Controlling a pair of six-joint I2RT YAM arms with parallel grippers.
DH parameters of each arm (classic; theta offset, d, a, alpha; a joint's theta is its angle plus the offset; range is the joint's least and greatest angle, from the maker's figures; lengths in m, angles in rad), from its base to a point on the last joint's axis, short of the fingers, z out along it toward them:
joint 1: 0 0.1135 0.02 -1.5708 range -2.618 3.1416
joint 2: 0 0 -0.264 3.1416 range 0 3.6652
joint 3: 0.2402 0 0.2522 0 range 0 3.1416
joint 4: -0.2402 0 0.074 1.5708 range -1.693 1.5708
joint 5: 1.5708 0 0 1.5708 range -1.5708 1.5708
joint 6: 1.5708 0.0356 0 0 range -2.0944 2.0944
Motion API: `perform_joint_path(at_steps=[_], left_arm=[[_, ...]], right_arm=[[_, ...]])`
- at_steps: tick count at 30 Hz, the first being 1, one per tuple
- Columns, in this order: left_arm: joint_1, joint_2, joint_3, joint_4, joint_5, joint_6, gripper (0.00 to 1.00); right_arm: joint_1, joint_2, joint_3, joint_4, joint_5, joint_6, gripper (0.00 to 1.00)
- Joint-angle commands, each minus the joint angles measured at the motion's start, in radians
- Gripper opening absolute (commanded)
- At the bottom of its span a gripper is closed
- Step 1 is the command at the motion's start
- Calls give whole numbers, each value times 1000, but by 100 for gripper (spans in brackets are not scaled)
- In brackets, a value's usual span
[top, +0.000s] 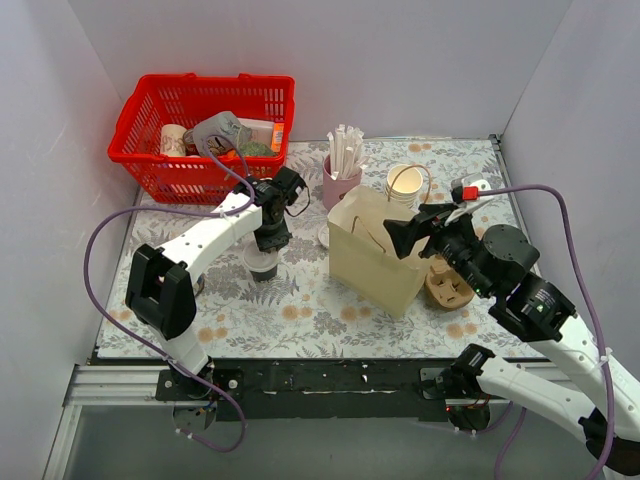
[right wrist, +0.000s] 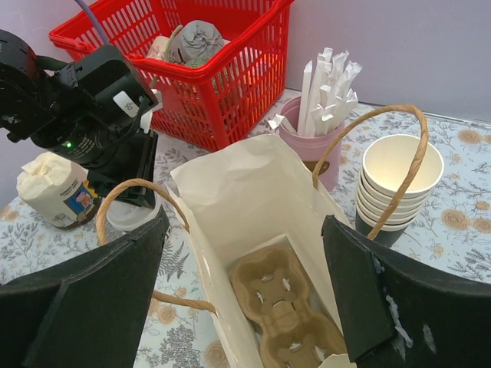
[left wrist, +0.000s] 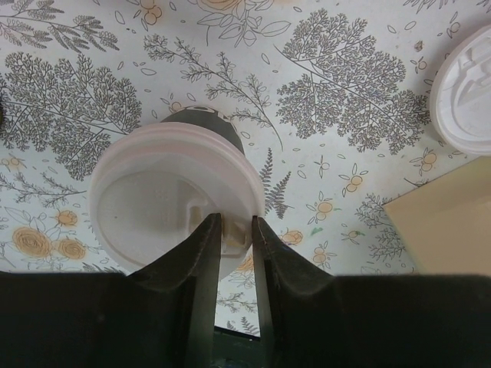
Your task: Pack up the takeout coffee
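1 bag w/ carrier; coffee outside.

Counted on the tabletop: one dark brown paper cup with a round white plastic lid, one loose white plastic lid, one cream paper bag with handles, two brown cardboard cup carriers, one red plastic basket, one pink cup of white sticks and one stack of cream paper cups.
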Motion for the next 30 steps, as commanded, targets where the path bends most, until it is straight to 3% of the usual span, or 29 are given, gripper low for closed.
perform_joint_path(at_steps=[1,5,25,29,30], left_arm=[[-9,15,1,-29,12,0,18],[-9,12,4,-27,21,-3,0],[-9,-109,-26,67,41,94,0],[-9,-117,-16,53,15,109,0],[-9,-118,-11,45,7,114,0]], right_arm=[[-2,-13,-13,47,27,-12,91],[0,-10,-15,42,38,-12,91],[0,-19,131,26,-96,-6,96],[-2,5,204,-54,7,69,96],[-2,15,226,-150,50,92,96]])
